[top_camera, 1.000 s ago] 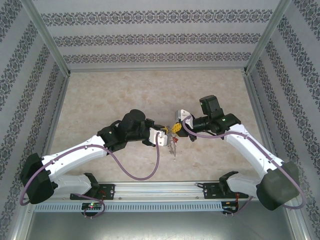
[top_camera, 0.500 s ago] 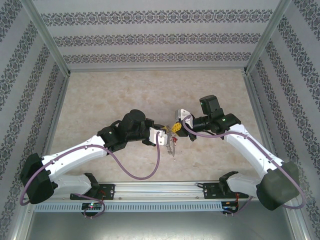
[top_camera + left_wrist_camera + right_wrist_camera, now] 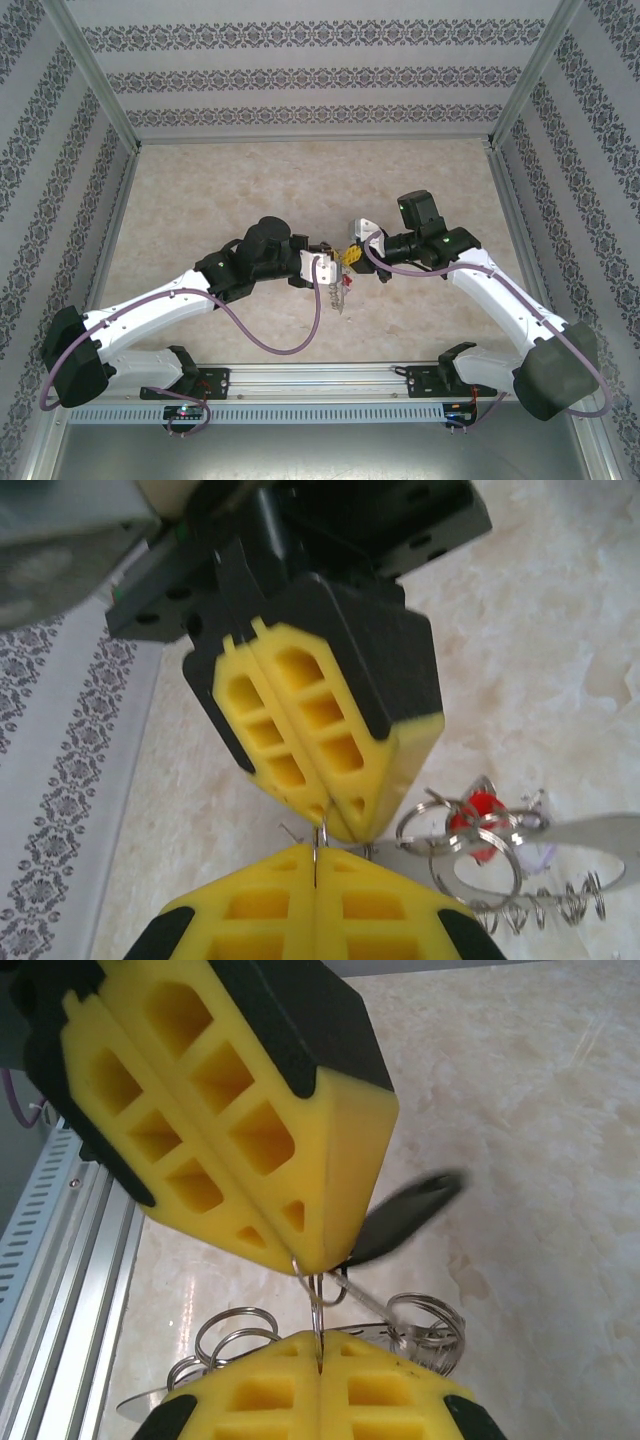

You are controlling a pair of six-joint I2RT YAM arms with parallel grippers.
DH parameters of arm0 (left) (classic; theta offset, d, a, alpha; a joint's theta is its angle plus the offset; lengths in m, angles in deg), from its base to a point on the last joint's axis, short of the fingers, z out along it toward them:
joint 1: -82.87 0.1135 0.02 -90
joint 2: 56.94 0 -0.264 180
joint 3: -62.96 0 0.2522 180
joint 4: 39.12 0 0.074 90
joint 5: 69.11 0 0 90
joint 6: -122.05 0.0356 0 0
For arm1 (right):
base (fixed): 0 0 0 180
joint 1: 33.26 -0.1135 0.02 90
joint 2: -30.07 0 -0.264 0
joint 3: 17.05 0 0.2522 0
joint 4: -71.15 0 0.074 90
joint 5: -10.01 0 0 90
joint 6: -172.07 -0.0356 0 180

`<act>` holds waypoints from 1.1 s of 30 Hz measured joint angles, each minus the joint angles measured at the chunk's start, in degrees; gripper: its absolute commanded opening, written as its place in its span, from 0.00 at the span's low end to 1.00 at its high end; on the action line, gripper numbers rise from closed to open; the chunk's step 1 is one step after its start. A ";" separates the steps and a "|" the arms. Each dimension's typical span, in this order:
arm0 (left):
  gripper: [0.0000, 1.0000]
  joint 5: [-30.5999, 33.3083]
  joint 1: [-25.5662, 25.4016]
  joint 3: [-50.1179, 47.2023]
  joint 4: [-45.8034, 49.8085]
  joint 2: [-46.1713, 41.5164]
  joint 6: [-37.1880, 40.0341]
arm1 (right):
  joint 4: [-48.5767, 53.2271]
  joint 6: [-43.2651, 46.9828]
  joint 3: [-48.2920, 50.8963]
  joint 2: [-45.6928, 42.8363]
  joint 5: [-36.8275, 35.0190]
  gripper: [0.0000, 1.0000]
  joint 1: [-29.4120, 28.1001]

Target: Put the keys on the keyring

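Above the table's middle my two grippers meet tip to tip. My left gripper (image 3: 333, 263) (image 3: 316, 858) is shut on a thin silvery wire of the keyring (image 3: 440, 832). My right gripper (image 3: 353, 256) (image 3: 318, 1352) is shut on the same wire from the other side. Small silvery rings, a coil and a red tag (image 3: 478, 815) hang below the tips (image 3: 342, 293). A key (image 3: 405, 1218) with a black head, blurred, dangles just behind the left gripper's yellow fingers (image 3: 250, 1150). Its silver blade slants down toward more rings (image 3: 425, 1322). I cannot tell whether the key hangs on the wire.
The beige marbled tabletop (image 3: 220, 190) lies under both arms. Patterned walls in a metal frame close in the back and sides. A metal rail (image 3: 320, 378) runs along the near edge between the arm bases.
My left gripper has edged slightly toward the right one. The hanging rings and red tag have swung a little down and left. The right arm has barely moved.
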 measured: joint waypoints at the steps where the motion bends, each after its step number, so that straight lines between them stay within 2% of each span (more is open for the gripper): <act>1: 0.00 -0.24 0.00 0.04 -0.37 0.09 -0.31 | -0.07 0.00 0.00 0.09 0.00 0.00 -0.11; 33: 0.00 -1.22 1.31 -1.09 -1.62 -0.72 -1.40 | -2.05 0.22 1.31 -1.99 1.99 0.00 0.46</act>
